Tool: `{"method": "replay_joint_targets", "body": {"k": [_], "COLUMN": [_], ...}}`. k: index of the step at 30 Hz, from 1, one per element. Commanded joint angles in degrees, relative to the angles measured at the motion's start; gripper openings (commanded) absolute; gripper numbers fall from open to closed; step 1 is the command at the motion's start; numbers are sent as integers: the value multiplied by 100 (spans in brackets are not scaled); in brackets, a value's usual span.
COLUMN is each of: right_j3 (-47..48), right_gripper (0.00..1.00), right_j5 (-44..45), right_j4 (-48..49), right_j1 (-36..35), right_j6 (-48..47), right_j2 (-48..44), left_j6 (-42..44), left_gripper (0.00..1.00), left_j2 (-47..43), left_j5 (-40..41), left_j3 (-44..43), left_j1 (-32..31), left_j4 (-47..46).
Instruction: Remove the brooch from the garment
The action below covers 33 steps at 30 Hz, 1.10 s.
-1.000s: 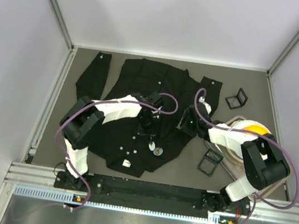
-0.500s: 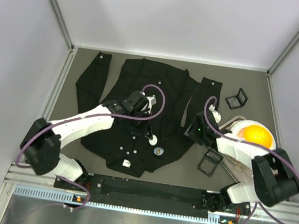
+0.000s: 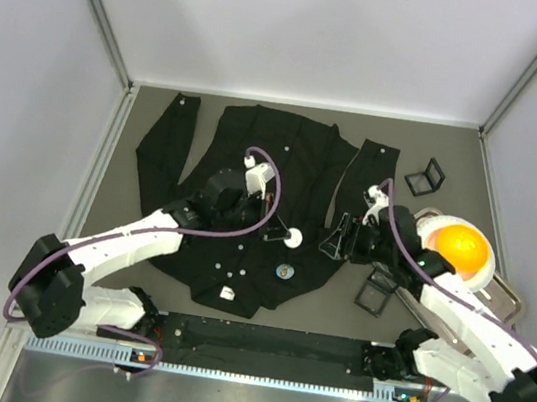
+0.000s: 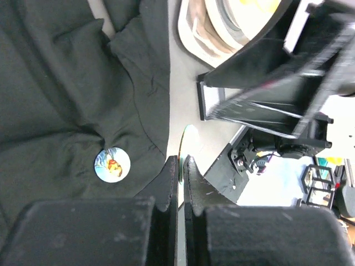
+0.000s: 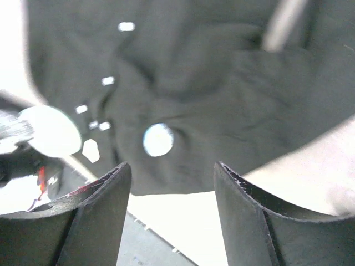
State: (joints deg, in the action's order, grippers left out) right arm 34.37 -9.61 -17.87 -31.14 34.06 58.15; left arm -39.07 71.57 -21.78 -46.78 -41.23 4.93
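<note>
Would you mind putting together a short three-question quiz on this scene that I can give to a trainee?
1. True or false: the right fingers are closed on the black shirt.
2. What do the left fingers pinch? A) a thin white disc B) a sleeve cuff C) nothing
3. Where does the colourful round brooch lie?

Key:
1. False; they stand open.
2. A.
3. On the shirt front, apart from both sets of fingers.
</note>
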Motion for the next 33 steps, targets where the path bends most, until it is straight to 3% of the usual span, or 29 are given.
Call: {"method": "replay_joint_targets", "body": {"k": [1, 5, 10, 20, 33], "right_j3": [325, -8, -141, -388, -370], "right_gripper": [62, 67, 59, 35, 33], "right_j5": [-2233, -3249, -3679, -3689, -3425], "right_j4": [3, 625, 1627, 2456, 3175], "right_j1": [-94, -94, -112, -121, -121], "right_j6": [-813, -692, -357, 101, 496], "right_j2": [-918, -1508, -1631, -1676, -1465], "left_j6": [110, 181, -65, -760, -866], "left_gripper": [0, 0, 0, 0, 0], "left_j2": [-486, -741, -785, -820, -838], "left_j5": [-423, -809, -1293, -1741, -1891], "left_j3": [485, 732, 943, 1330, 1348], "left_j1": [10, 10, 10, 10, 1], "left_j4": [-1626, -2432, -2909, -4140, -4202]}}
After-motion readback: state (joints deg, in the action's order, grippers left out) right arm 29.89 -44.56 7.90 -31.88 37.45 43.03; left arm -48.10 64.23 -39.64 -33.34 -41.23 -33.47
